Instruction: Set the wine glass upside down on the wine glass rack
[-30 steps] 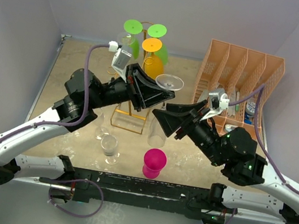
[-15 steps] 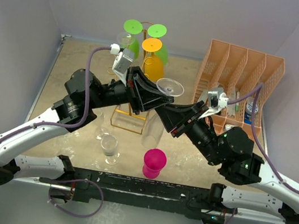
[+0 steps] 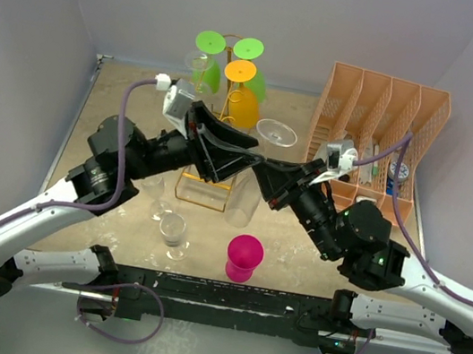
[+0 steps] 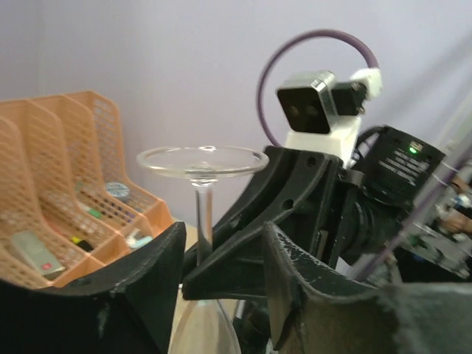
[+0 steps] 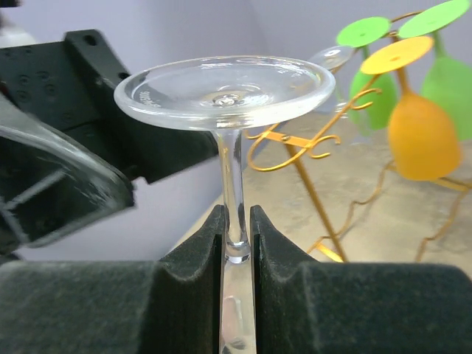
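The clear wine glass [image 3: 276, 133] is held upside down in the air, foot on top, in front of the gold wire rack [image 3: 204, 192]. My right gripper [image 3: 264, 174] is shut on its stem just above the bowl; the right wrist view shows the pads [image 5: 206, 247] pinching the stem under the foot [image 5: 225, 87]. My left gripper [image 3: 243, 162] is open, its fingers spread either side of the stem. In the left wrist view the stem and foot [image 4: 203, 160] rise between my left fingers [image 4: 299, 280]. The rack [image 5: 310, 147] stands behind the glass.
Two green glasses [image 3: 211, 43], an orange one [image 3: 240, 71] and a clear one hang upside down on the rack. Two clear glasses [image 3: 174, 231] and a magenta glass [image 3: 244, 256] stand on the near table. The peach mesh organizer [image 3: 381, 101] is at the back right.
My right gripper moved in from the right and shut on the stem. My left arm drew back a little to the left, and the glass shifted slightly right.
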